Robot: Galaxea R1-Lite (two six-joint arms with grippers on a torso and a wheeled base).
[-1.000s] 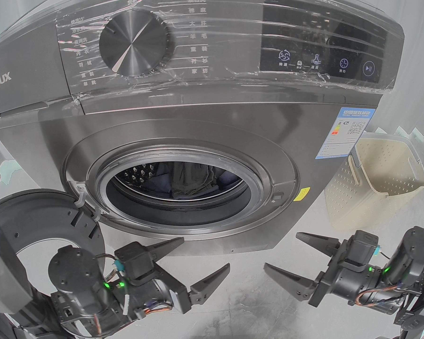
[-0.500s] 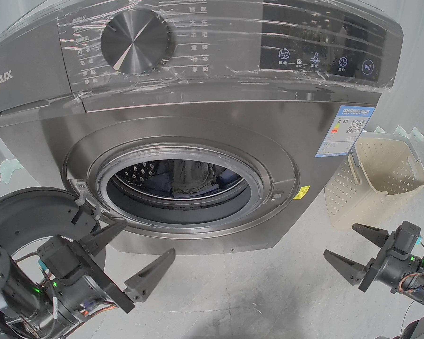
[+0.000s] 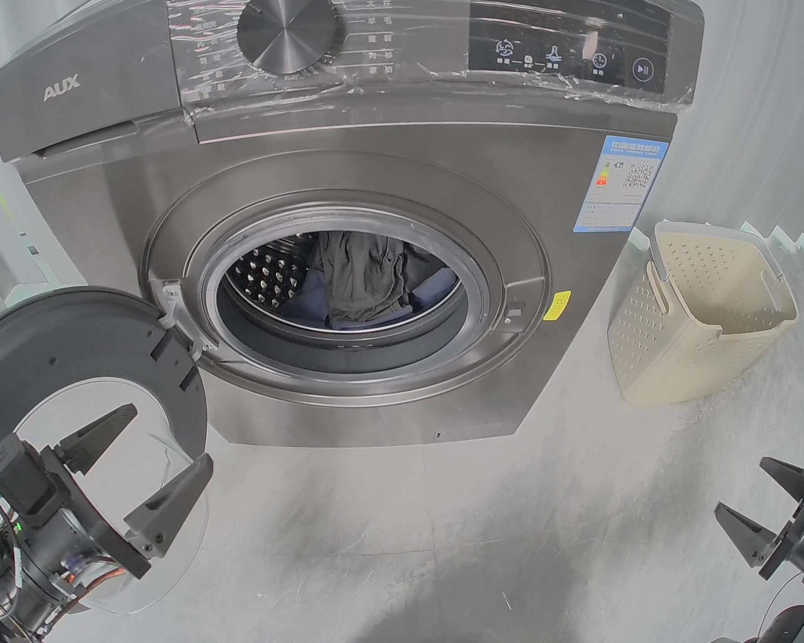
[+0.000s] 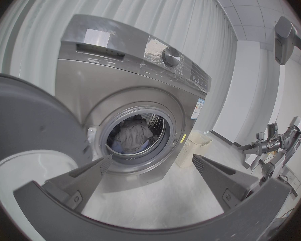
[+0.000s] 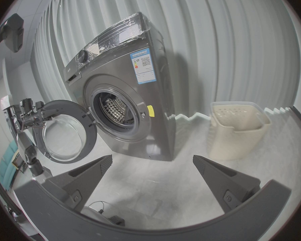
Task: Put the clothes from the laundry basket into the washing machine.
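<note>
clothes: You've got the clothes (image 3: 362, 279) inside the drum (image 3: 268, 274). A dark grey-green piece is heaped on top of blue ones, low toward the back. They show through the open port, same pile in the left wrist view (image 4: 132, 138).
drum: Studded metal wall shows to the left of the pile.
washer: The washer (image 3: 375, 162) is a grey front-loader standing on the floor (image 3: 473, 529).
door: The door (image 3: 71, 341) is swung wide to your left, hinged at the port's left edge. It's round, with a clear window in the middle.
basket: The basket (image 3: 688, 350) is cream and perforated, upright on the floor. It sits near the washer's right side, not touching it. You can see its holed inner walls from above.
left tool: Your left tool (image 3: 165, 439) is spread wide with nothing in it. It's low at the left, in front of the door's window, apart from the port.
right tool: Your right tool (image 3: 741, 486) is also spread open and gripping nothing. It's low at the far right over the floor, well apart from basket and washer.
panel: A dial (image 3: 288, 15) and a dark touch strip sit under wrinkled clear film (image 3: 420, 29).
stickers: There's a blue-edged label (image 3: 621, 183) at the upper right of the front and a yellow sticker (image 3: 556, 305) just right of the port.
surround: Pale curtain (image 3: 759, 136) hangs behind.
</note>
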